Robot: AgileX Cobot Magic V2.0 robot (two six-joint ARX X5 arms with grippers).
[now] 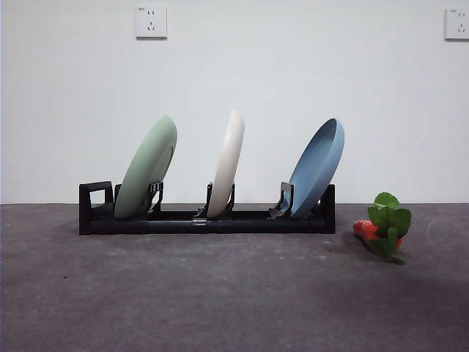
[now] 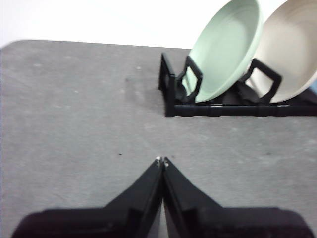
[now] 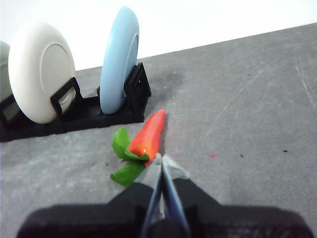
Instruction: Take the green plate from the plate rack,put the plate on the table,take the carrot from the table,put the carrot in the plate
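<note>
- Green plate (image 1: 148, 167) sat upright in the rack's (image 1: 205, 220) end slot, next to the squared loop; nothing lifted yet, by my read.
- White plate (image 1: 228, 163) in the middle slot, blue plate (image 1: 319, 167) at the far end.
- Left gripper (image 2: 162, 160) was over bare table (image 2: 74, 124), well short of the rack's loop end, jaws together. Plate lay ahead and off to one side, hollow face towards the camera.
- Left arm looked nearer the plate; jaws would need to part before taking the rim.
- Carrot (image 3: 147, 136) lay flat just beyond the rack's blue-plate end, right gripper (image 3: 162, 157) close to its leaves, jaws together, empty.
</note>
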